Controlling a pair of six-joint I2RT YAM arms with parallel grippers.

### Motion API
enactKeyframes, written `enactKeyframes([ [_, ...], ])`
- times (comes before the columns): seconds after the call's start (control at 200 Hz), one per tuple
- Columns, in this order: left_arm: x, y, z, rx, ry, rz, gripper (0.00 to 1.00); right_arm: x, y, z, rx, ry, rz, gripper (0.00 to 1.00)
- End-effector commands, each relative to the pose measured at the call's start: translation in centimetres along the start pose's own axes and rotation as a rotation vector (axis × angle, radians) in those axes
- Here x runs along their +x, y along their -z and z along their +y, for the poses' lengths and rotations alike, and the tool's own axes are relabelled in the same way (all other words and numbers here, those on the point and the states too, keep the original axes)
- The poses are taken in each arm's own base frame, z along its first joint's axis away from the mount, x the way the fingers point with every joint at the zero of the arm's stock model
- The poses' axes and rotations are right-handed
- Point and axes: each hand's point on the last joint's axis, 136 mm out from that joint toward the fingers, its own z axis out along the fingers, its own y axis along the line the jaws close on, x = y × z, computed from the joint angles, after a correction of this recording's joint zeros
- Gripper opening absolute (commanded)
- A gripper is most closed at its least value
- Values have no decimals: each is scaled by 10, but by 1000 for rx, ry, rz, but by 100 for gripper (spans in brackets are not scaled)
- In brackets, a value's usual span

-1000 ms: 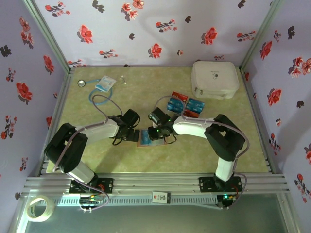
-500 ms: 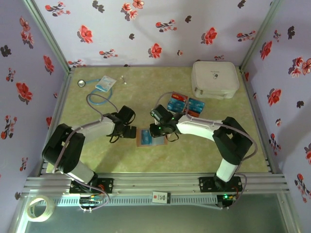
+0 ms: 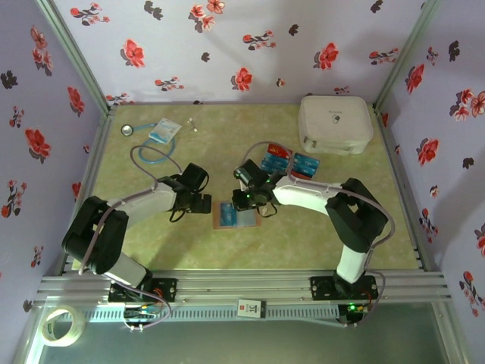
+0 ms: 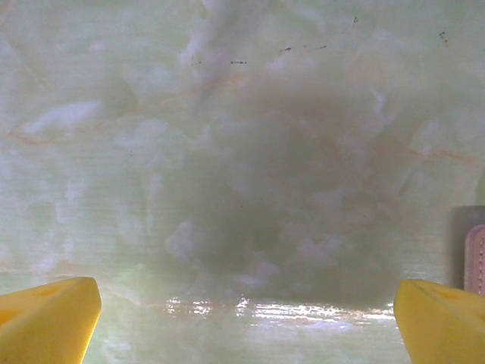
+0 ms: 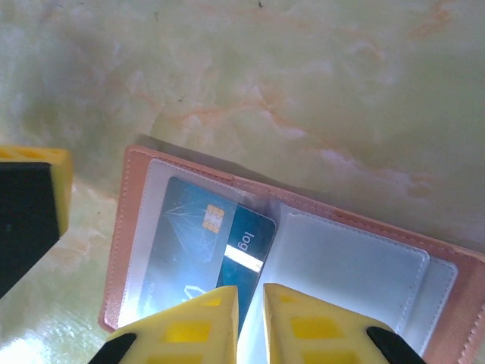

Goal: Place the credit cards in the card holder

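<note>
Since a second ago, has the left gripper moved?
Yes. The left gripper, jaws wide open, has pulled back to the left, away from the card holder, which lies where it was; a gap now shows between them.

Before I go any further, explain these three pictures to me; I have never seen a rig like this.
These are two robot arms bolted at the near edge of a green marbled table. The wide picture looks down from above and behind them; the other two come from a camera on each wrist, yellow fingers at the bottom. On the table lie the open pink card holder, a pile of red and blue credit cards, a white case and a blue-white packet with a cord. The left end effector is wide open over bare table, holding nothing. The right end effector is nearly shut above a blue card in the holder's clear pocket; whether it pinches that card, I cannot tell.
</note>
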Motion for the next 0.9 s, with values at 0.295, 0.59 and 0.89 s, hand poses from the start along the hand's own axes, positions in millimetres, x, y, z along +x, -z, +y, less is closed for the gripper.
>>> enactKeyframes([
  [0.295, 5, -14, -5, 8, -25, 41, 100, 1, -19, 18, -45, 10, 30, 15],
  [0.59, 8, -22, -9, 12, -35, 60, 100, 4, -27, 23, -49, 15, 53, 15],
  [0.89, 11, -26, -13, 19, -38, 67, 100, 2, -32, 35, -68, 28, 67, 14],
])
